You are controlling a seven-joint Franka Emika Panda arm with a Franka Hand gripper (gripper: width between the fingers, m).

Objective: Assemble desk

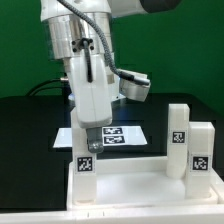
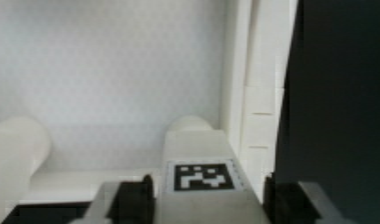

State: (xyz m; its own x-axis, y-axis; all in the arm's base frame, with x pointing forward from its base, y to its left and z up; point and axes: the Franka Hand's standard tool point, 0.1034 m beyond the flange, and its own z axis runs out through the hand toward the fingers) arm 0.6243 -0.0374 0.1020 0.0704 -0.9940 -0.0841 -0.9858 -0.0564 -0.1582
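Observation:
The desk top lies flat at the front of the table. Two white legs stand on its right end in the exterior view. A third leg with a tag stands at its left front corner. My gripper hangs straight over that leg. In the wrist view the tagged leg sits between the dark fingers, which lie close along both its sides. I cannot make out whether the pads press on it. My gripper looks down on the white desk top.
The marker board lies on the black table just behind the desk top. A green wall closes the back. The arm's bulky wrist and cables hang above the left half of the desk top.

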